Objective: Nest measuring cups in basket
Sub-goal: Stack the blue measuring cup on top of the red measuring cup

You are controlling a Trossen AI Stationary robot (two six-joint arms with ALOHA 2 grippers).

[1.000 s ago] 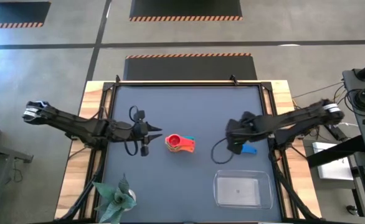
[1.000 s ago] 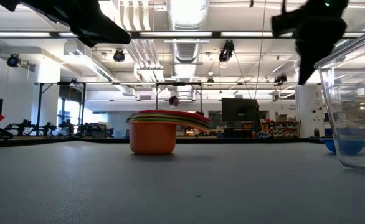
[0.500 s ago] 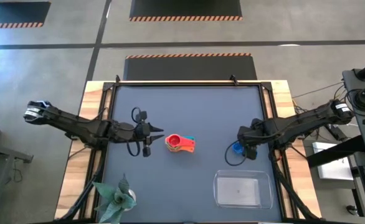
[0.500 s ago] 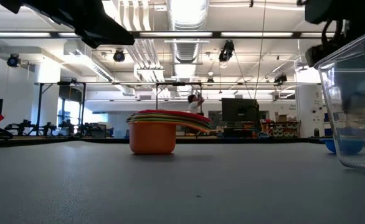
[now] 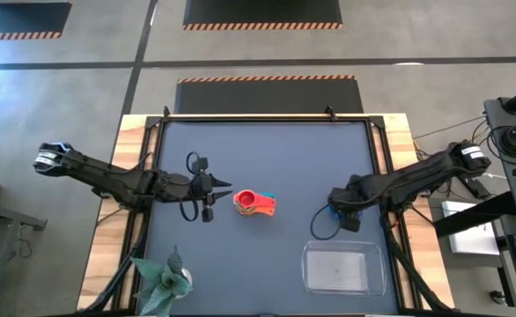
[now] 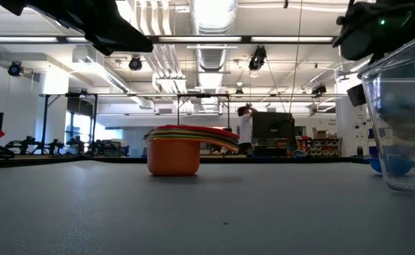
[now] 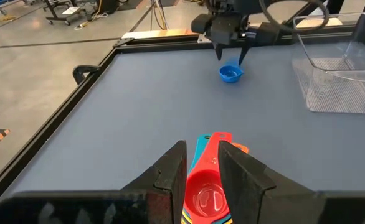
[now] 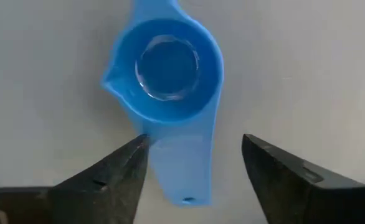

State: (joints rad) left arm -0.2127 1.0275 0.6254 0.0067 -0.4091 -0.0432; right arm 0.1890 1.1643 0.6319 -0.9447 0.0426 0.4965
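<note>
A stack of nested measuring cups (image 5: pixel 254 202), red on top and orange at the bottom (image 6: pixel 173 156), stands on its base mid-table. My left gripper (image 5: pixel 210 187) hovers left of it, open, and the red cup (image 7: pixel 206 194) shows between its fingers. The blue cup (image 8: pixel 170 68) sits upright on the mat, right of the stack. My right gripper (image 8: pixel 194 140) is above it, open and pointing down, with a finger on each side of the cup's handle (image 8: pixel 182 171). In the high view the right gripper (image 5: pixel 342 216) hides most of the blue cup (image 5: pixel 333 209). The clear basket (image 5: pixel 344 269) lies near the right near corner.
A potted plant (image 5: pixel 163 280) stands at the left near corner. A raised black frame (image 5: pixel 262 117) borders the dark mat. In the low view the basket's wall (image 6: pixel 406 120) stands close at the right, with the blue cup (image 6: pixel 391 166) showing through it. A person walks in the room behind.
My right gripper has shifted a little toward the table's right and near edges and turned, ending over the blue cup. The cup itself has stayed put. The left arm and the stack have kept still.
</note>
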